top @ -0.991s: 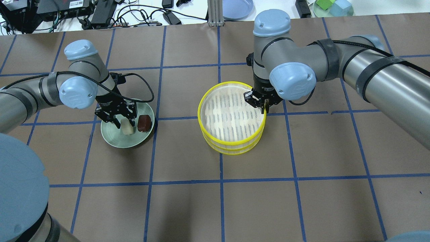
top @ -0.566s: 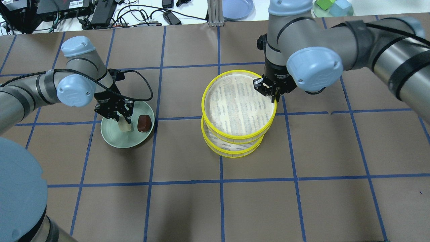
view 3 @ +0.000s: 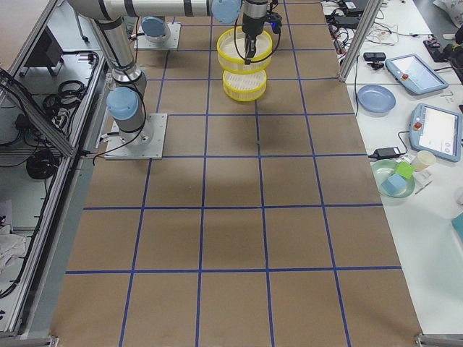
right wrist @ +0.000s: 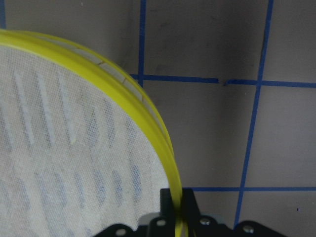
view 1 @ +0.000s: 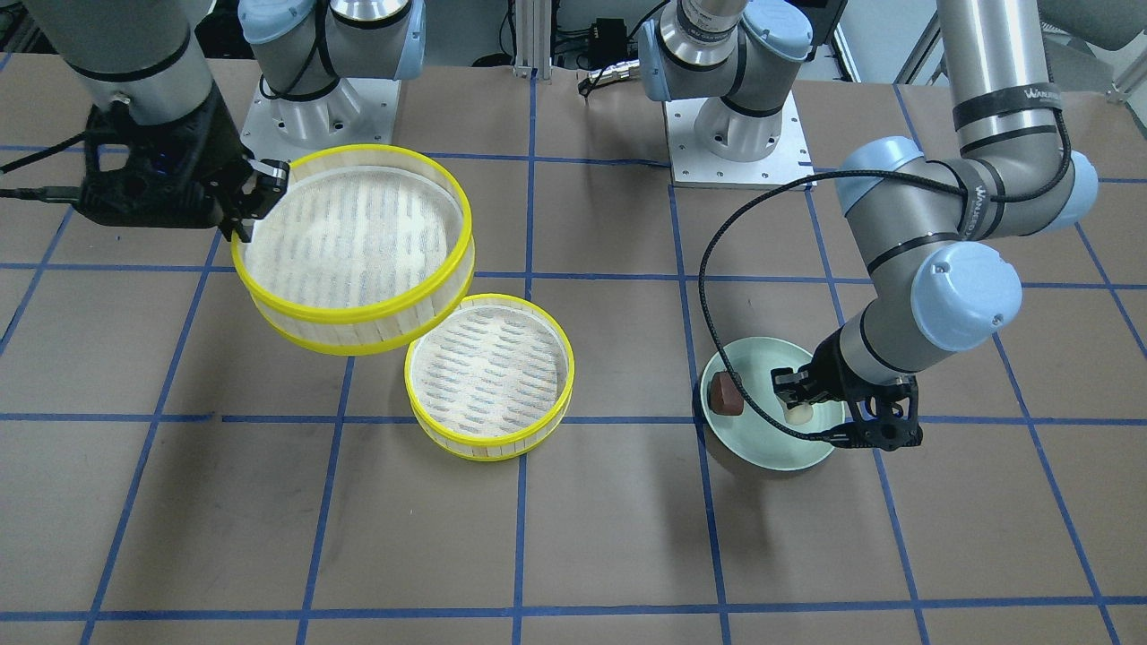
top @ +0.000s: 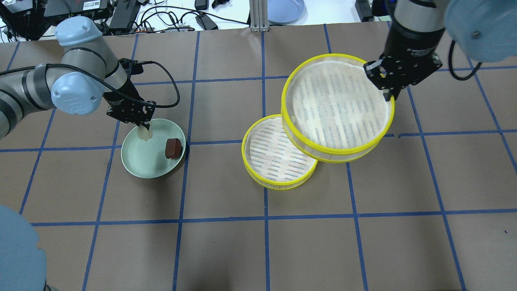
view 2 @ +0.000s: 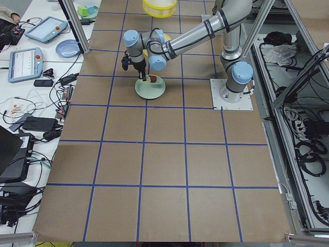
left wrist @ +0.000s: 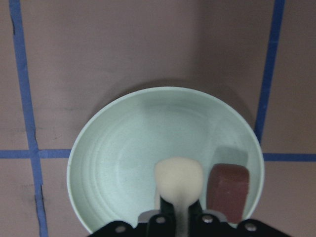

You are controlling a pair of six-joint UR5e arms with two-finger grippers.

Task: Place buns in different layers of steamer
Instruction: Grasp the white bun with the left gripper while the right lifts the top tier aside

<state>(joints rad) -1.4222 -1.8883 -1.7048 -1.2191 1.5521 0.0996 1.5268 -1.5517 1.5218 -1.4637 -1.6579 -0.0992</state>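
White bun [left wrist: 178,178] is pinched in my left gripper [top: 142,126], jaws closed to the bun's width, and it looks lifted just off the plate [left wrist: 123,143], roughly above its middle. Brown bun [left wrist: 227,190] lies on the plate beside it, untouched. The top tray [top: 323,149] is up in the air, my right gripper [top: 390,96] clamped nearly shut on its yellow rim, one finger inside the wall, one outside. The tray is held roughly level and off to the far right, overlapping only an edge of the bottom tray [top: 274,155]. The bottom tray sits on the table [top: 226,250] mid-table, mesh floor mostly bare. I judge the top tray is held aside so the bottom floor is open for the white bun, and the rim grip keeps its own mesh free for the second bun. Versus 0.6 s ago: the top tray was only slightly offset above the bottom one, and now it is higher and well over to the right. The white bun was down on the plate next to the brown one, and now it is raised.
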